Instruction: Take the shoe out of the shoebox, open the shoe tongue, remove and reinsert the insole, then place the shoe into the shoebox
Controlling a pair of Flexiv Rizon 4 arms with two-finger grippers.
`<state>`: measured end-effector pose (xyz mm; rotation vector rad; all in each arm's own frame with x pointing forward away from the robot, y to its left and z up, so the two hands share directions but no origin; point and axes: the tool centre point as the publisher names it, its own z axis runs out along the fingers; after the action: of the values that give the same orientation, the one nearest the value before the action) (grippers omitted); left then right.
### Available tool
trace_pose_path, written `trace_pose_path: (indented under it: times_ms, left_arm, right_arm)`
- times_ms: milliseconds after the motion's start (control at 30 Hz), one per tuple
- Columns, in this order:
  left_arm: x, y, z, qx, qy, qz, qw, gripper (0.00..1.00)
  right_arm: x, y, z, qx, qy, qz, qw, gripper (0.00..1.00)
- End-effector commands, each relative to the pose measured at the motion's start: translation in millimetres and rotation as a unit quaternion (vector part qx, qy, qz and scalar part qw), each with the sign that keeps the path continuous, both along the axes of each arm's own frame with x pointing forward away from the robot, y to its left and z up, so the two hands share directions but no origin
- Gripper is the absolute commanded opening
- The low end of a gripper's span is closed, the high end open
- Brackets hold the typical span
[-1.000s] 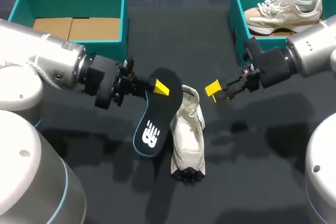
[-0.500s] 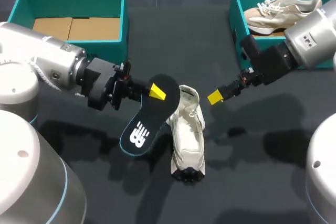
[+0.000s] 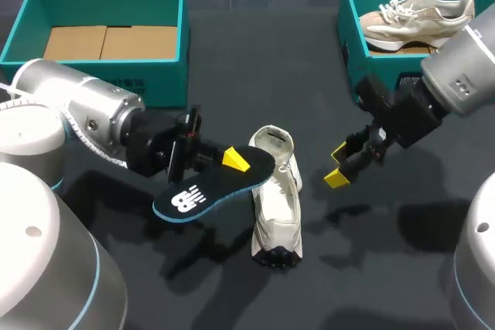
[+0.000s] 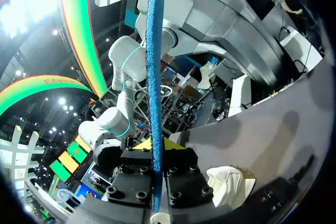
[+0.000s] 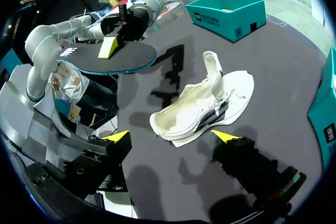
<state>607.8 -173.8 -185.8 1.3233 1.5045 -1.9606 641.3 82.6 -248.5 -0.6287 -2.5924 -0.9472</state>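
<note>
Over table (image 3: 255, 59), left fingers (image 3: 236, 158) pinch insole (image 3: 193, 195); right fingers (image 3: 335, 179) spread wide.

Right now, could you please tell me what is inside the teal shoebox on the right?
A beige shoe lies on a cardboard liner inside the right shoebox. The right arm covers the box's near corner, so whatever is there cannot be seen.
</note>
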Motion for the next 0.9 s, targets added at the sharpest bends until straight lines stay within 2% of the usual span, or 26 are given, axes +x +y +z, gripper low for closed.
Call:
trace_pose_path:
  times_ms: [33, 233, 300, 500, 567, 900]
  left_arm:
    - [7.3, -5.2, -5.3, -0.011, 0.004, -0.018, 1.0, 0.0]
    - [7.3, -5.2, -5.3, -0.011, 0.004, -0.018, 1.0, 0.0]
    - [2.6, -17.5, -11.8, -0.015, 0.024, -0.021, 0.999, 0.0]
    - [-11.9, -33.1, -25.0, -0.028, 0.07, -0.021, 0.997, 0.0]
    - [-13.1, -36.9, -31.6, -0.009, 0.063, -0.012, 0.998, 0.0]
    - [-13.1, -36.9, -31.6, -0.009, 0.063, -0.012, 0.998, 0.0]
  right_arm:
    - [-8.1, -2.1, 9.8, -0.01, -0.009, -0.003, 1.0, 1.0]
    - [-8.1, -2.1, 9.8, -0.01, -0.009, -0.003, 1.0, 1.0]
    - [-8.1, -2.1, 9.8, -0.01, -0.009, -0.003, 1.0, 1.0]
    - [-15.8, -6.9, -22.0, -0.046, -0.06, 0.044, 0.996, 1.0]
    - [-16.5, -10.6, -35.0, -0.057, -0.057, 0.049, 0.996, 1.0]
    - [-16.5, -10.6, -35.0, -0.057, -0.057, 0.049, 0.996, 1.0]
